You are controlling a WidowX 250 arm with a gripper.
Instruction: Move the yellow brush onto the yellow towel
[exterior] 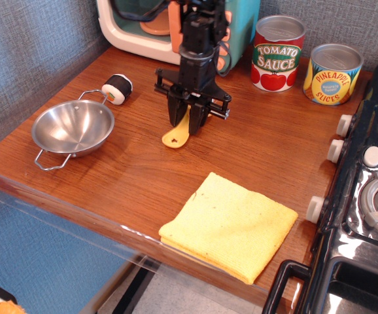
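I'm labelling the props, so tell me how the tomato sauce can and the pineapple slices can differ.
The tomato sauce can is red and white with white lettering on green; the pineapple can is yellow with blue trim. The tomato can stands taller and further left, nearer the toy microwave; the pineapple can is squatter, closer to the stove. Both stand upright with silver lids.

Glossy wooden table, woven towel

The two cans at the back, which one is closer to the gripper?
The tomato sauce can, red label, stands nearer the gripper. The pineapple slices can, yellow and blue, sits farther right, beside the stove.
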